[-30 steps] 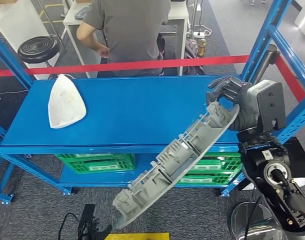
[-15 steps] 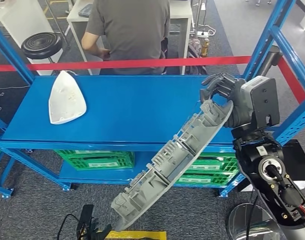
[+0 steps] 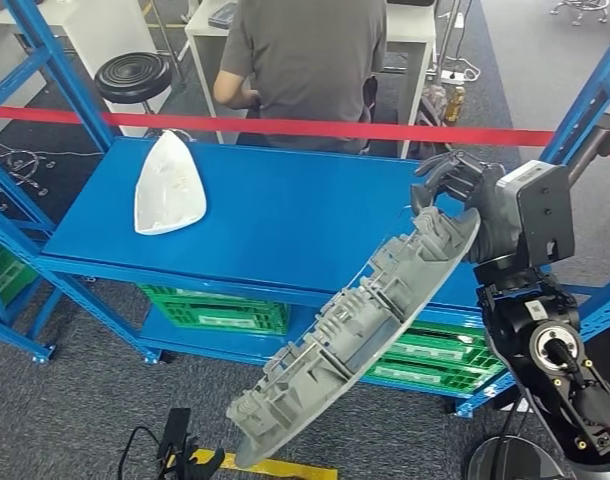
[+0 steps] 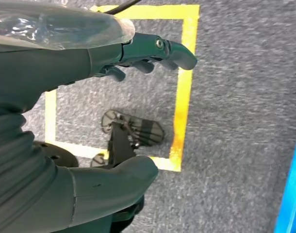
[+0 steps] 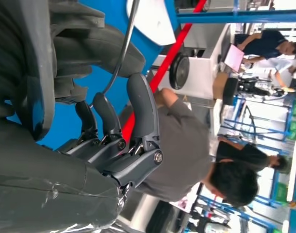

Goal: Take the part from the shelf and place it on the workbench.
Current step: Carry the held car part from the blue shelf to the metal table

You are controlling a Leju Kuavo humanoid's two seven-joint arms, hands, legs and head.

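Above the shelf (image 3: 272, 215) edge, my right hand (image 3: 468, 200) grips one end of the long grey part (image 3: 355, 320), which slopes down clear of the shelf. My left hand (image 4: 66, 121) hangs with fingers apart, holding nothing. I should keep a firm grip, since the free end could swing while I turn toward the desk.

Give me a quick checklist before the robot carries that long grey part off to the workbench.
1. Grip on part: ok. The right hand holds the long grey part at its upper end, fingers curled over it.
2. Part off the shelf: ok. It hangs tilted, its lower end out over the carpet, past the blue shelf edge.
3. Second support: not ok. The left hand hangs open over the floor, holding nothing.
4. Floor path: cannot tell. Carpet and yellow tape lie below the part's lower end.
5. People: ok. A person sits behind the red barrier tape.
6. Workbench location: cannot tell.
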